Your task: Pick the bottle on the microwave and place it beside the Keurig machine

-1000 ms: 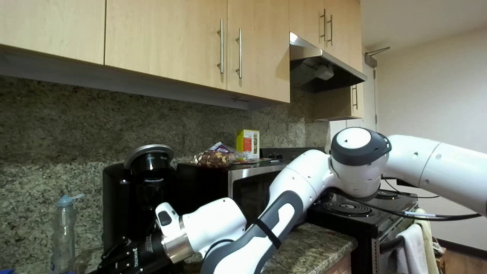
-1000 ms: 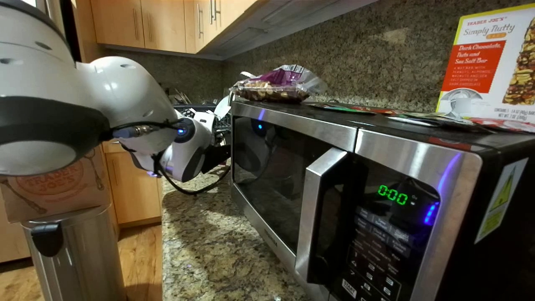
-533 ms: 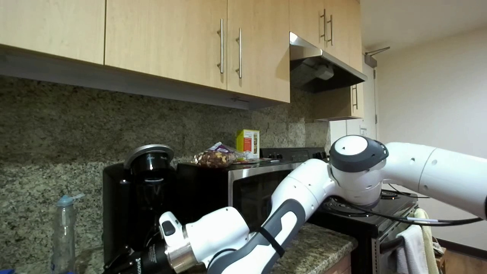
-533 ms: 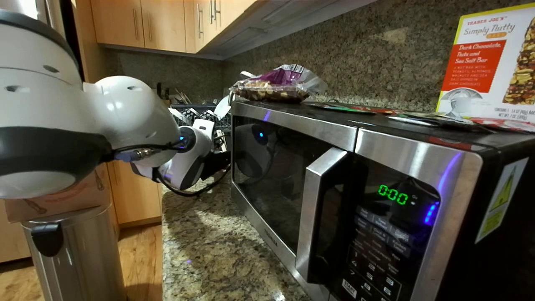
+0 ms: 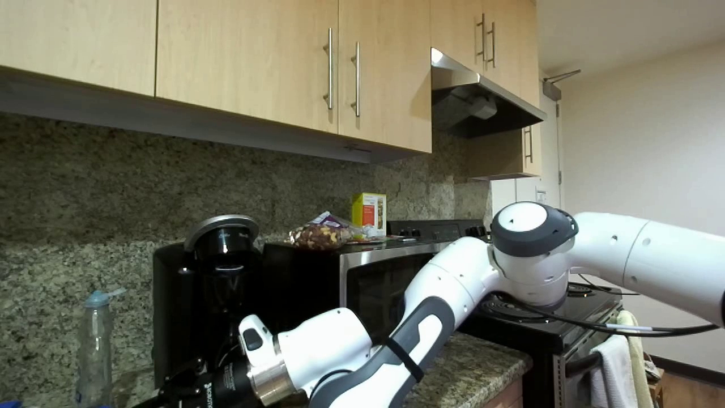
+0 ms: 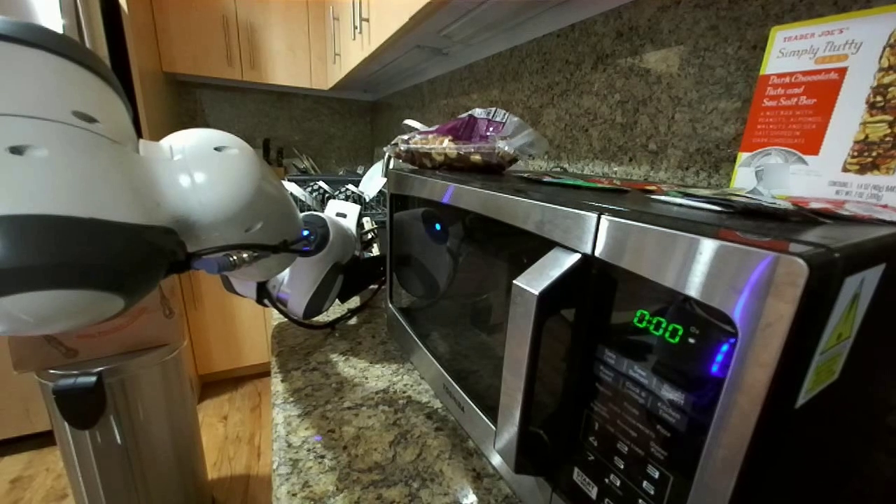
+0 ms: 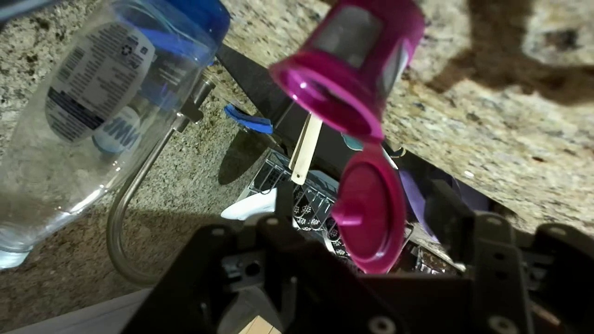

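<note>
Your gripper (image 7: 362, 199), empty jaws apart, faced a pink lidded cup (image 7: 366, 74) as a clear bottle (image 5: 95, 351) stood upright beside the Keurig machine (image 5: 207, 300), with none visible on the microwave (image 6: 616, 301), suggesting the placing was done and only retreat remained.

glossy Keurig machine (image 5: 204, 294), steel-fronted microwave (image 6: 602, 315), smooth wood cabinets (image 5: 243, 62)

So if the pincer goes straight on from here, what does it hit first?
Likely the magenta lid: in the wrist view it shows in the gap of the open pincer. The attached cup may come next. Depth is unclear there.
</note>
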Controlling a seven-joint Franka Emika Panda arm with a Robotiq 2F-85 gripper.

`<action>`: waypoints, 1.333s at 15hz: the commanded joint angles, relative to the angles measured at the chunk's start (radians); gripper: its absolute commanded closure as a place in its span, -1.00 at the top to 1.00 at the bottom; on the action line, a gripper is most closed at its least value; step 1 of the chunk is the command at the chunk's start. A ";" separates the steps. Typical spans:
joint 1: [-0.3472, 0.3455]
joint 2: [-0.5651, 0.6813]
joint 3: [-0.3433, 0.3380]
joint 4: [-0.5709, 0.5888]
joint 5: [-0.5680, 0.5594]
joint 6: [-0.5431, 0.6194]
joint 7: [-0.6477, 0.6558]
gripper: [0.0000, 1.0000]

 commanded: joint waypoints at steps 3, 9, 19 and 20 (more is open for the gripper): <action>0.000 -0.051 -0.024 0.000 0.068 0.000 -0.063 1.00; 0.023 -0.254 -0.127 -0.063 0.228 0.001 -0.128 1.00; -0.005 -0.481 -0.112 -0.333 0.252 0.001 -0.112 1.00; -0.003 -0.520 -0.119 -0.353 0.275 0.001 -0.111 1.00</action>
